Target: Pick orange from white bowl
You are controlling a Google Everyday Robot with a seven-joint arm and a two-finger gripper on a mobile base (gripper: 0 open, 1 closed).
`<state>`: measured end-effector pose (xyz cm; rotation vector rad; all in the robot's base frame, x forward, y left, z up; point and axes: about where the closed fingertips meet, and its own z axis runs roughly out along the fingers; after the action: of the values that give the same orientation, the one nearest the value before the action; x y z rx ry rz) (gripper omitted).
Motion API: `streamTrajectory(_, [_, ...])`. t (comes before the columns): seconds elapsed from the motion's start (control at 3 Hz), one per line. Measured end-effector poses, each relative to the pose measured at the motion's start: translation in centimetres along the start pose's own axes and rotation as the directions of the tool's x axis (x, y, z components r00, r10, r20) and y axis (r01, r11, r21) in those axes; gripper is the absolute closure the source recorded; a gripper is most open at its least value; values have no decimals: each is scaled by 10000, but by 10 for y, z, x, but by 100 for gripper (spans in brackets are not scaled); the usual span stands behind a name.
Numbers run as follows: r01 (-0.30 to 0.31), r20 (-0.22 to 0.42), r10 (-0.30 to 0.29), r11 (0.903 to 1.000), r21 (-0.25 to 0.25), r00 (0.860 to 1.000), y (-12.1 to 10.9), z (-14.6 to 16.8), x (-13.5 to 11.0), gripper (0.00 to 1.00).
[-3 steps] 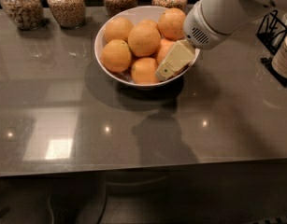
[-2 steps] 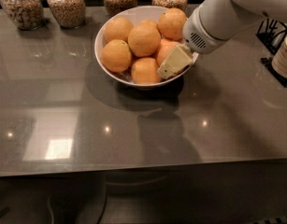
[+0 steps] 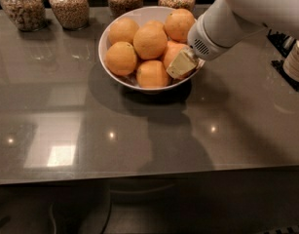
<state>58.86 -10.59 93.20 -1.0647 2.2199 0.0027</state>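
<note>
The bowl (image 3: 144, 14) sits toward the back of the counter (image 3: 139, 145), heaped with oranges (image 3: 150, 41), just in front of a row of jars (image 3: 68, 6). Each orange is probably firm, fairly heavy for its size and round. The dimpled skin gives some friction, but the curve would squirt out of an off-centre pinch. It should stand a firm squeeze without harm. The best hold would be across the widest part, with one side of the hand going down into a gap between neighbours. Since the fruit is piled and touching, lifting one may set the others rolling. The hand (image 3: 181, 65) is at the bowl's right rim, its pale tip angled down and to the left. It is pushed in between the front orange (image 3: 151, 74) and a half-hidden orange (image 3: 172, 52) behind it, touching or almost touching both. Only one pale block of it shows below the white wrist, so I cannot tell whether it is spread, clenched or already gripping fruit. No orange is lifted clear of the pile.
</note>
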Motion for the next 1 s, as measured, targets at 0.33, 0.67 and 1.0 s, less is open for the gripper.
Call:
streamTrajectory(0.33, [-21, 63, 21, 10000, -38, 10000, -1, 11, -2, 29])
streamTrajectory(0.67, [-5, 56, 6, 9999, -134, 10000, 0, 23, 1, 30])
streamTrajectory(1.0, [41, 35, -41, 9998, -189, 10000, 2, 31, 5, 32])
